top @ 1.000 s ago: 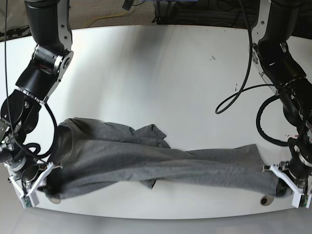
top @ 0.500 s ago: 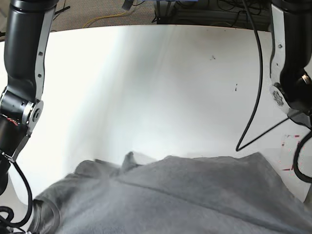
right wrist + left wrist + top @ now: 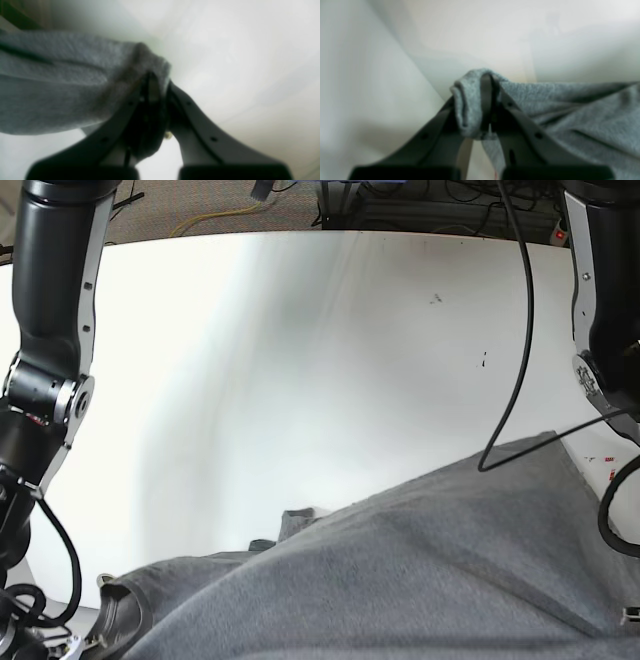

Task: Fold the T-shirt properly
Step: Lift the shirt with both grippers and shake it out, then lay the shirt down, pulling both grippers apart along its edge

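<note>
Left claw [image 3: 486,105]: clenched on a bunched corner of the T-shirt [image 3: 570,112]; a roll of grey knit is pinched between the dark fingers [image 3: 520,120], with cloth trailing off to one side.
Right claw [image 3: 155,100]: clenched on another bunched edge of the same garment, the cloth wrapping over the fingertips [image 3: 150,87] and spreading away to the far side.
T-shirt in the base view [image 3: 420,570]: held up off the worktop [image 3: 300,360], stretched between the two arms and filling the lower part of the picture close to the camera; its neck opening shows low near the right arm [image 3: 45,400].
Progress: judged early. The garment is only gripped and lifted; no tidy fold is visible, and the cloth is creased along the stretch. Laying it out flat and making the folds appear to be left.
Edges: the upper hem runs as a slanted line across the base view, and a small flap hangs below it near the middle.
Open room: the white worktop beyond the cloth shows a broad bare stretch, only small dark specks on it.
Left arm [image 3: 605,330]: a black cable [image 3: 520,340] loops just at the hem, a possible snag.
</note>
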`<move>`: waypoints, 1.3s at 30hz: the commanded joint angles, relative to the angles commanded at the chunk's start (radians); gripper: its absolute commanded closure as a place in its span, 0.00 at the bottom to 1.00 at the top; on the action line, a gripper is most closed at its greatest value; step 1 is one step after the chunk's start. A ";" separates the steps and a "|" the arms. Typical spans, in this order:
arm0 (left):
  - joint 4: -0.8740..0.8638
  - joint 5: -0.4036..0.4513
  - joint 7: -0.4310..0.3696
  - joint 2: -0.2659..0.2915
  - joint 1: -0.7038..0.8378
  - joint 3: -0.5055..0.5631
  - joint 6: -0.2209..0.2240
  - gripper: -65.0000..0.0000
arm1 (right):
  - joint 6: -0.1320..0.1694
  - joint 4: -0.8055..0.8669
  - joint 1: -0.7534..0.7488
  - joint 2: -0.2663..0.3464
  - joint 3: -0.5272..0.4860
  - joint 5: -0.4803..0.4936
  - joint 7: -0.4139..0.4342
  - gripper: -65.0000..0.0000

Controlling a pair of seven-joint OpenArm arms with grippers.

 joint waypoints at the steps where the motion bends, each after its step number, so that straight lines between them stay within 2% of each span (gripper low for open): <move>1: 0.003 -0.009 0.000 0.011 0.032 0.000 0.000 0.99 | 0.000 0.023 -0.043 0.002 0.009 0.000 0.000 1.00; 10: 0.074 -0.058 0.003 0.026 0.322 -0.003 0.000 0.99 | 0.000 0.207 -0.397 -0.003 0.144 0.000 -0.034 1.00; 13: 0.077 -0.061 0.003 0.071 0.419 -0.041 -0.002 0.99 | 0.000 0.239 -0.499 -0.032 0.192 0.000 -0.034 1.00; 18: 0.080 -0.061 0.002 0.094 0.582 -0.060 -0.063 0.99 | 0.000 0.305 -0.666 -0.077 0.250 0.000 -0.034 1.00; 22: 0.081 -0.061 -0.002 0.112 0.712 -0.061 -0.075 0.99 | 0.000 0.353 -0.783 -0.120 0.299 0.000 -0.034 1.00; 28: 0.081 -0.061 -0.002 0.164 0.885 -0.140 -0.077 1.00 | 0.000 0.408 -0.914 -0.169 0.311 0.000 -0.034 1.00; 30: 0.080 -0.061 -0.002 0.184 0.942 -0.144 -0.092 1.00 | 0.000 0.414 -0.951 -0.187 0.311 0.000 -0.034 1.00; 35: 0.078 -0.058 -0.003 0.186 1.062 -0.172 -0.106 1.00 | 0.000 0.440 -1.045 -0.227 0.348 0.000 -0.034 1.00; 39: 0.077 -0.057 -0.003 0.181 1.143 -0.210 -0.106 1.00 | 0.000 0.440 -1.117 -0.233 0.350 0.000 -0.034 1.00</move>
